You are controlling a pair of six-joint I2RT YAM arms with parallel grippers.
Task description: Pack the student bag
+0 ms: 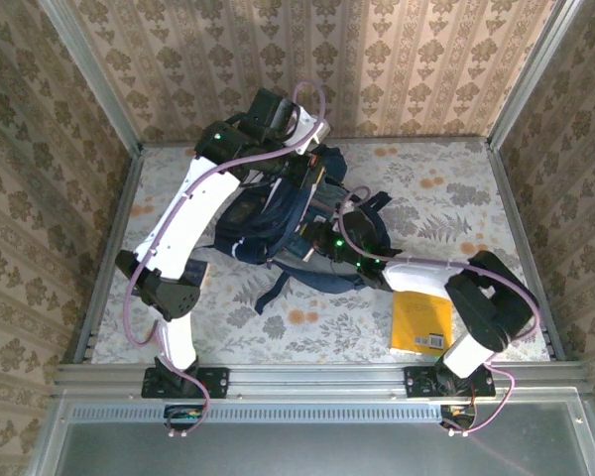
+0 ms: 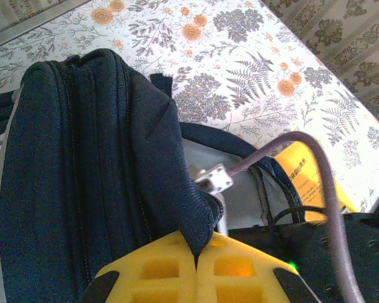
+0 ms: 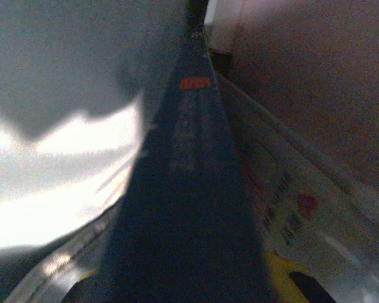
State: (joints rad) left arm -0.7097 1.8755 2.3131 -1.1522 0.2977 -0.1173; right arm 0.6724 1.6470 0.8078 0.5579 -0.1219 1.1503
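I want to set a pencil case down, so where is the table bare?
Two free patches: the far right corner of the table, between the student bag and the right wall; and the near strip between the left arm and the yellow book. The middle is crowded: both arms reach over the bag.

Even room light; blurry, dim right-wrist close-up

The student bag (image 1: 250,226) blocks centre, yellow book (image 1: 421,319) right.
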